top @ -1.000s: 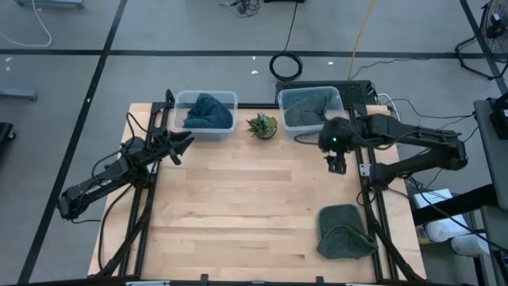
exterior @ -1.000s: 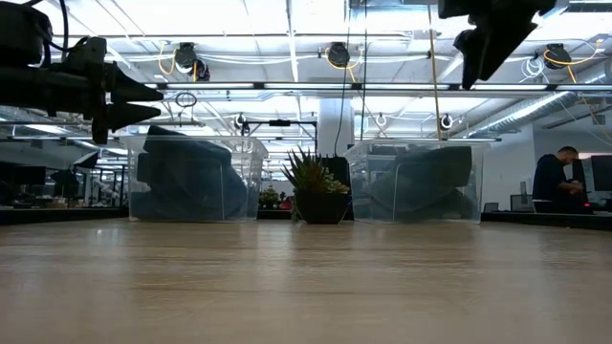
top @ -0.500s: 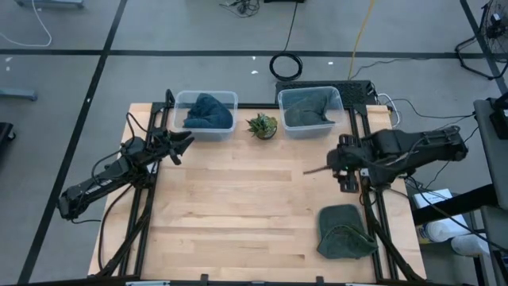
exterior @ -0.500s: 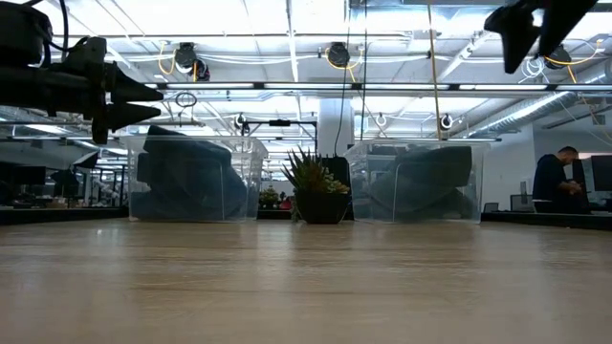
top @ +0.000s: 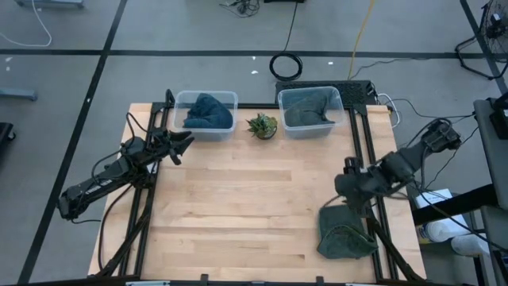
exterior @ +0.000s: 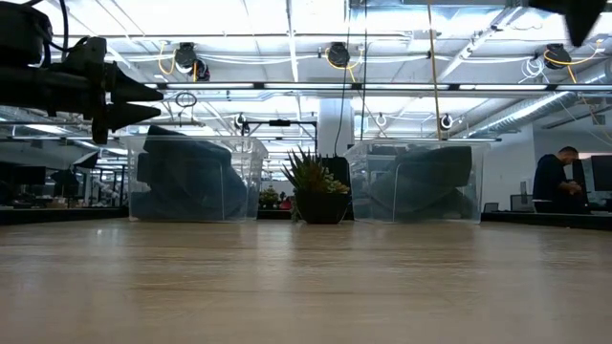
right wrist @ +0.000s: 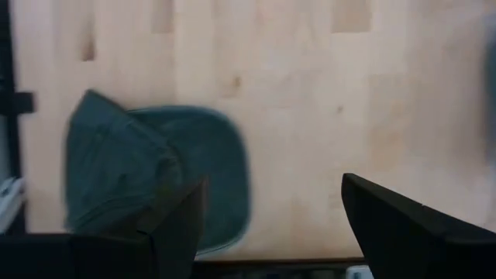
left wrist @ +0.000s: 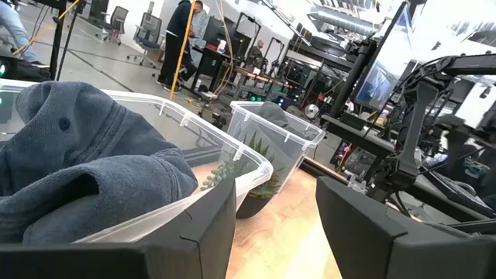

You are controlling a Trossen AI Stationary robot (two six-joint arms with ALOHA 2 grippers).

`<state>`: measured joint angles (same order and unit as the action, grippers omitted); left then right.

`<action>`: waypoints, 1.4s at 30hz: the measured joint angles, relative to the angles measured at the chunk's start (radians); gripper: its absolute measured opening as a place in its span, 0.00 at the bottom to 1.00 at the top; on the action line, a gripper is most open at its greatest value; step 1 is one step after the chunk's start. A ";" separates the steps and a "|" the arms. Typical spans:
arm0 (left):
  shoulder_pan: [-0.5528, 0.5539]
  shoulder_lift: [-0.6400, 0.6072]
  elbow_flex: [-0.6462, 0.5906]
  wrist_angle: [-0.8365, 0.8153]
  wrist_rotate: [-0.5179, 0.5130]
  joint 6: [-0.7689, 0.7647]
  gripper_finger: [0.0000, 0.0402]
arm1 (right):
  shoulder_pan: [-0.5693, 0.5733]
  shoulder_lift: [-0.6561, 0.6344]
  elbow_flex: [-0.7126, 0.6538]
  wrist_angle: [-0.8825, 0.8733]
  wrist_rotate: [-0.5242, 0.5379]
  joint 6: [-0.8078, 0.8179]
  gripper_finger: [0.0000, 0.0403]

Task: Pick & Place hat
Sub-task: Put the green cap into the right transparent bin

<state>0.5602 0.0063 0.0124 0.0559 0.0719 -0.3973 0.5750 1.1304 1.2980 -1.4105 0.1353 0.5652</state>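
A dark grey-green hat lies flat on the table near its near right corner, crown and brim on the wood; the right wrist view shows the hat too. My right gripper hangs open in the air just beyond the hat's far edge, fingers pointing down. In the low view only a tip of it shows at the top. My left gripper waits open near the left bin, touching nothing.
Two clear bins stand at the far edge: the left bin holds a blue hat, the right bin a grey-green one. A small potted plant sits between them. Bare wood fills the table's middle.
My right gripper has swung from beside the right bin toward the near right corner, ending over the far edge of the hat on the table, its fingers still apart. The hat has not moved.
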 joint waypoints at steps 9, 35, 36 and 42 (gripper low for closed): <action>0.000 0.000 0.000 0.000 0.000 0.000 0.46 | 0.215 0.063 0.000 0.107 -0.064 0.157 0.70; 0.000 0.000 0.000 0.000 0.000 0.000 0.46 | 0.520 0.367 0.000 0.337 -0.111 0.392 0.70; 0.000 0.000 0.000 0.000 0.000 0.000 0.46 | 0.523 0.380 0.001 0.337 -0.111 0.392 0.70; 0.000 0.000 0.000 0.000 0.000 0.000 0.46 | 0.551 0.445 0.000 0.338 -0.111 0.392 0.70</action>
<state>0.5604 0.0064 0.0124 0.0559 0.0718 -0.3973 1.1257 1.5750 1.2984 -1.0729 0.0242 0.9575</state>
